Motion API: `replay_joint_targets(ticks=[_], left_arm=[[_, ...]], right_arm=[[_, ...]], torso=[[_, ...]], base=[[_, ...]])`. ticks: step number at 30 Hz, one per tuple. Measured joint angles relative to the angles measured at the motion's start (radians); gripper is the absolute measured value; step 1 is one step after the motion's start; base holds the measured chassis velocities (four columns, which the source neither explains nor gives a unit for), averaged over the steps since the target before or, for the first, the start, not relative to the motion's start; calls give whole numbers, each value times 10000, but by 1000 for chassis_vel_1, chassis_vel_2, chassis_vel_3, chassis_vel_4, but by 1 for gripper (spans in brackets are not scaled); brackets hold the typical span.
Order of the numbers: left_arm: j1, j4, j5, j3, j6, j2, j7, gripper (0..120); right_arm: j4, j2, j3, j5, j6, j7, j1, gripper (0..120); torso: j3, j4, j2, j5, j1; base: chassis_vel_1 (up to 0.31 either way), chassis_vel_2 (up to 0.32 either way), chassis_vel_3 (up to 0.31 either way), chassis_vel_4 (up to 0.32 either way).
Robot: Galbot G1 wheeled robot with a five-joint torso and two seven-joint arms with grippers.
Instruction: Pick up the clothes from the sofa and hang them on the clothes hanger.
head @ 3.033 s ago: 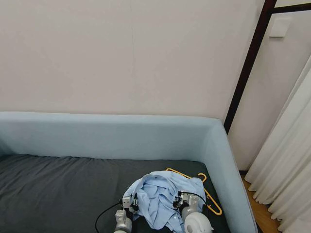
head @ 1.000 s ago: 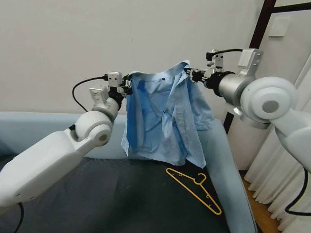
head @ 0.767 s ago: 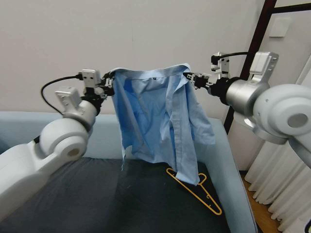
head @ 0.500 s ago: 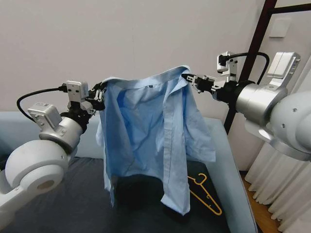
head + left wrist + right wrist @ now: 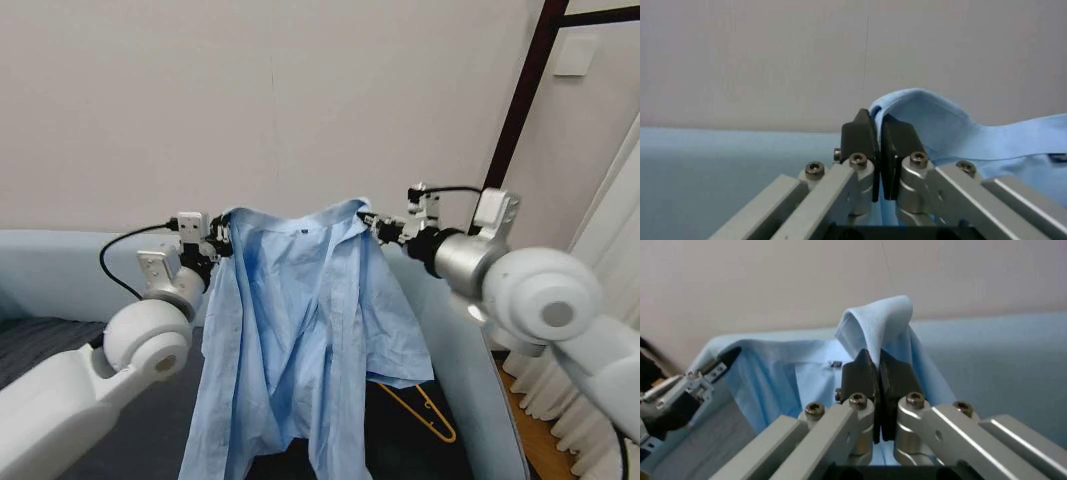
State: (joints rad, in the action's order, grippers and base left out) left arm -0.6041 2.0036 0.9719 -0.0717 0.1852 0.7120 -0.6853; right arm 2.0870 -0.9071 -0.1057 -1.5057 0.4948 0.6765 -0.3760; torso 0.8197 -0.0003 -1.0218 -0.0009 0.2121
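A light blue shirt [image 5: 300, 340] hangs spread between my two grippers, above the sofa. My left gripper [image 5: 222, 246] is shut on one shoulder of the shirt [image 5: 927, 120]. My right gripper [image 5: 366, 220] is shut on the other shoulder, by the collar [image 5: 877, 325]. In the right wrist view the left gripper [image 5: 713, 371] shows across the shirt. The shirt's tails hang down over the dark seat. An orange clothes hanger [image 5: 428, 410] lies on the seat at the right, partly hidden by the shirt.
The sofa has a pale blue backrest [image 5: 60, 270] and right arm [image 5: 470, 400] around a dark grey seat [image 5: 30, 340]. A dark wooden post [image 5: 515, 110] stands by the wall at the right. White curtains [image 5: 600, 300] hang at the far right.
Both grippers have lowered and moved a little closer together with the shirt, which now hangs lower over the seat and covers more of the hanger.
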Motion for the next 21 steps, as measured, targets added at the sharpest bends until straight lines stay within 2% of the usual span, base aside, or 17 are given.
replay_joint_targets(ticks=[4,6,9,10,12,14,16,21], left_arm=[[-1463,-980,-1118,43,-554,967,665,0],[-1827,-1242,-1328,90,-667,1174,792,0],[-2920,-2131,-1954,229,-1097,1849,1214,0],[-2920,-2131,-1954,229,-1097,1849,1214,0],[-3514,-2805,-2459,304,-1368,2454,1424,0],[-3846,-3094,-2641,338,-1449,2886,1477,0],[-3957,-3160,-2656,339,-1461,3035,1484,0],[-3634,-3595,-2605,234,-1464,3102,1615,0]], right_arm=[[-768,-508,21,1752,237,-910,-1927,0],[-931,-613,80,2033,278,-1043,-2326,0],[-1543,-1082,177,3044,368,-1469,-3521,0],[-1543,-1082,177,3044,368,-1469,-3521,0],[-2022,-1493,60,3574,484,-1628,-4114,0],[-2232,-1769,-86,3744,778,-1597,-4329,0],[-2316,-1907,-197,3722,960,-1545,-4320,0],[-3138,-2052,-439,3695,1089,-1800,-3688,0]], torso=[[0,-14,0,3,-1],[-2,-15,0,4,-1],[-2,-8,0,5,-3],[-2,-8,0,5,-3],[-2,-7,0,5,-3],[-2,-9,0,1,-3],[-3,-9,0,2,-4],[-3,-6,-1,4,-5]], base=[[0,0,0,0],[0,0,0,0],[0,0,0,0],[0,0,0,0],[0,0,0,0],[0,0,0,0],[0,0,0,0],[0,0,0,0]])
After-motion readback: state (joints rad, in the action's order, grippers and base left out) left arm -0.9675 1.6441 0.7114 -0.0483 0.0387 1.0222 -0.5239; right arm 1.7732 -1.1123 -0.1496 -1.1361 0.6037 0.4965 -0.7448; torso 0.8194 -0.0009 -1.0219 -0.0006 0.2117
